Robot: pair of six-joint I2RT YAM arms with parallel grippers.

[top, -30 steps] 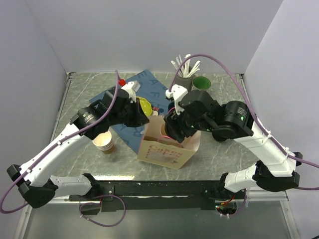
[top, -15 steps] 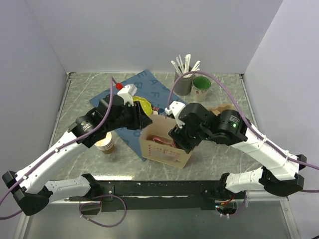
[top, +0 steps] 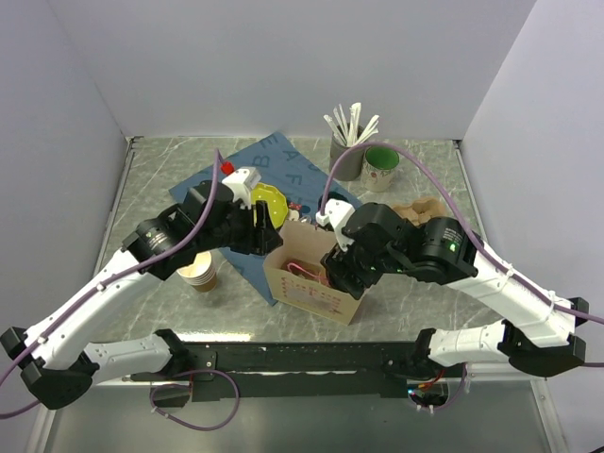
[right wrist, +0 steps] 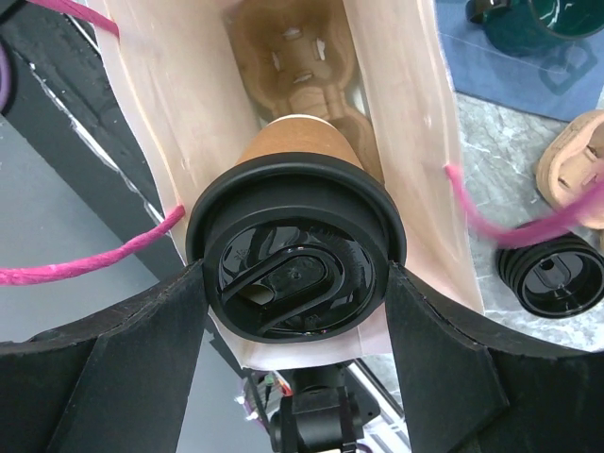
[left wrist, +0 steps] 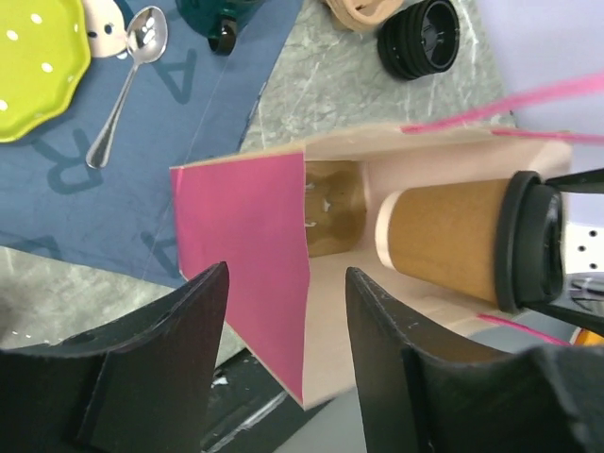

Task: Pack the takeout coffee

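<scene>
**Bag**: kraft paper with pink print on the front and pink string handles. It stands mid-table, nearest the arm bases, with its mouth open. A moulded pulp tray lies at its bottom.

**Coffee**: brown paper cup with a black lid. It sits inside the bag's mouth, base pointing toward the bag's bottom and short of the tray, lid at the opening.

**Right gripper**: reaches into the bag from the right. Its fingers are clamped on either side of the lid, carrying the coffee.

**Left gripper**: fingers spread apart, holding nothing. It hangs just over the bag's pink side panel, on the bag's left.

**Cups**: lidless stack with white rims, left of the bag and partly under the left arm.

**Mat**: blue, lettered, lying askew behind the bag. On it are:
- a yellow-green dotted plate
- a metal spoon just beside the plate
- a dark teal mug, cut off by the frame edge

**Lids**: black, round and stacked, on bare table right of the mat.

**Carrier**: tan pulp, beside the lids and behind the right arm.

**Holder**: grey pot of white stirrers, upright at the back.

**Green mug**: green inside, just right of the holder.
</scene>
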